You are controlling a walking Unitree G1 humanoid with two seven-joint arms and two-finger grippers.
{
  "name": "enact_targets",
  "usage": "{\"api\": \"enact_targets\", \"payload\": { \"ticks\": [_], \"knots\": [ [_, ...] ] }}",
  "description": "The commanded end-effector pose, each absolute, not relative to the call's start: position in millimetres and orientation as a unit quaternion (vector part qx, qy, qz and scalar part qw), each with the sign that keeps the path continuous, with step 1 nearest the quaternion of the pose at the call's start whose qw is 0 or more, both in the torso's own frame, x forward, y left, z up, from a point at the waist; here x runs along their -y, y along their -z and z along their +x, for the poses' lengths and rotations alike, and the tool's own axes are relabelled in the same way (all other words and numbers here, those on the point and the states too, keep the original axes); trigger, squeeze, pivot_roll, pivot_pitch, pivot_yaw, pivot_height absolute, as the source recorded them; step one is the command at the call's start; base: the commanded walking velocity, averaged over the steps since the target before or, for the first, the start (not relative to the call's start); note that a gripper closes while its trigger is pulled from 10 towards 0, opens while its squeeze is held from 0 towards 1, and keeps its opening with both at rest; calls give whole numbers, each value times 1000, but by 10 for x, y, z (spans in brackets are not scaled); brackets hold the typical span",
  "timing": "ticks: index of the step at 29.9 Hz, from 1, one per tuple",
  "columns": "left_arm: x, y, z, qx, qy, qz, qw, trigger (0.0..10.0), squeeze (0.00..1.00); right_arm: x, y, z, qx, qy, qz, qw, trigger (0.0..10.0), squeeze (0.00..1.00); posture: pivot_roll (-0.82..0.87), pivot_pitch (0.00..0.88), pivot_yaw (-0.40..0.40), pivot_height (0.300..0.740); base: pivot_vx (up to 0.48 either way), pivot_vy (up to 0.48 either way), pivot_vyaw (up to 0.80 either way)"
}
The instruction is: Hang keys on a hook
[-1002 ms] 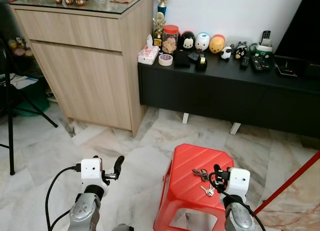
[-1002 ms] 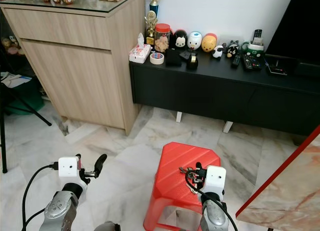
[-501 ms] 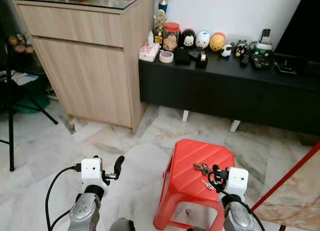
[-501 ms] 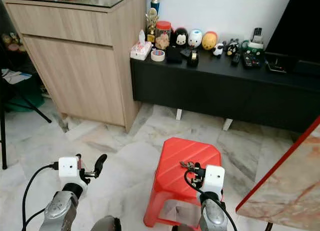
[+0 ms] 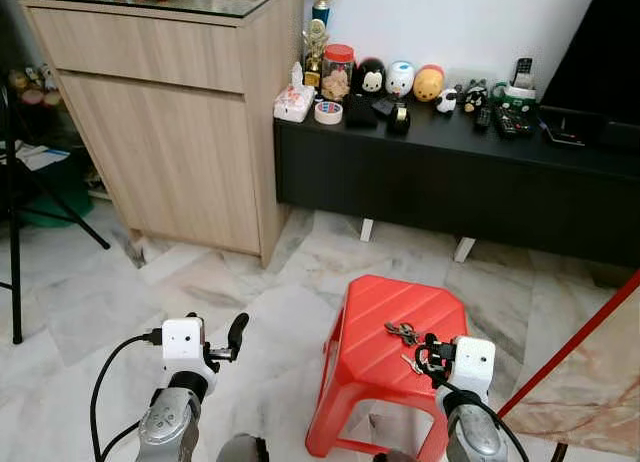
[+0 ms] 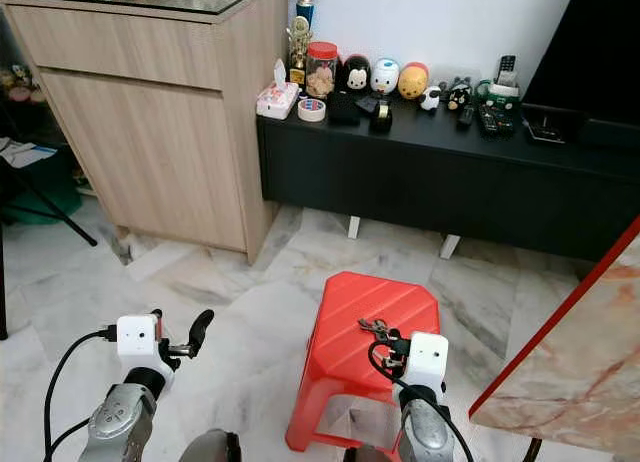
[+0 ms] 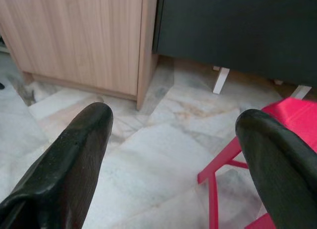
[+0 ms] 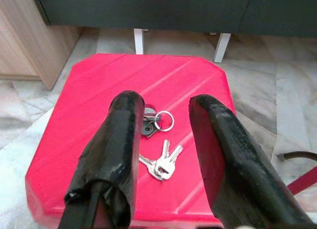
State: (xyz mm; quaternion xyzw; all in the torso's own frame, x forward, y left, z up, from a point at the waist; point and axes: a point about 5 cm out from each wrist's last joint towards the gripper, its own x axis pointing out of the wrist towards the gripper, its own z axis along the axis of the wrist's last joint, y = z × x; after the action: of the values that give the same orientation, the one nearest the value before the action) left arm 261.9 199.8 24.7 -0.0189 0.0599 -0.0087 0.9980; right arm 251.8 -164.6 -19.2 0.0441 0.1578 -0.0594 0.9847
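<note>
You are at the very start: the keys lie flat on top of the red stool, not yet picked up, and no hook can be made out anywhere in these views, so both the grasp and the hanging are left to do.

Your right gripper hangs just above the stool with its two black fingers spread apart and empty. In the right wrist view the key bunch sits between them, the ring and fob further away and the loose keys fanned toward you. Your left gripper is off to the side over the marble floor, fingers wide open, holding nothing, with only a corner of the stool near it.

The keys rest near the middle of the stool's seat as the head camera shows it, with red surface all round them, so they look in no danger of sliding off at a touch. They lie thin and flat on ribbed plastic, though, so I would expect the fingertips to need to come right down onto the seat to scoop them.

For room: the floor ahead and to your left is open. The wooden cabinet stands front-left, and the low black console, its top crowded with small figurines, a jar and remotes, runs across the front. A marble tabletop with a red edge juts in close on your right, so mind that corner when you swing the right arm or turn.
</note>
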Motion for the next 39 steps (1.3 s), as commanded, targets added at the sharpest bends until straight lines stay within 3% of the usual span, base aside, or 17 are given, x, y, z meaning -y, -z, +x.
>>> {"api": "enact_targets", "payload": {
  "ticks": [1, 14, 39],
  "knots": [
    [-1981, -232, 2609, -66, 14, -18, 998, 10000, 0, 1675, 184, 2513, -153, 65, 48, 985, 10000, 0, -6, 19, -72, 610, 0, 0, 0],
    [-1978, -226, 2611, -69, 16, -18, 997, 10000, 0, 1662, 186, 2523, -155, 64, 53, 984, 10000, 0, -4, 18, -72, 610, 0, 0, 0],
    [-1969, -229, 2620, -68, 14, -19, 997, 10000, 0, 1562, 162, 2532, -147, 24, 41, 988, 10000, 0, -7, 17, -75, 610, 288, 0, 69]
  ]
}}
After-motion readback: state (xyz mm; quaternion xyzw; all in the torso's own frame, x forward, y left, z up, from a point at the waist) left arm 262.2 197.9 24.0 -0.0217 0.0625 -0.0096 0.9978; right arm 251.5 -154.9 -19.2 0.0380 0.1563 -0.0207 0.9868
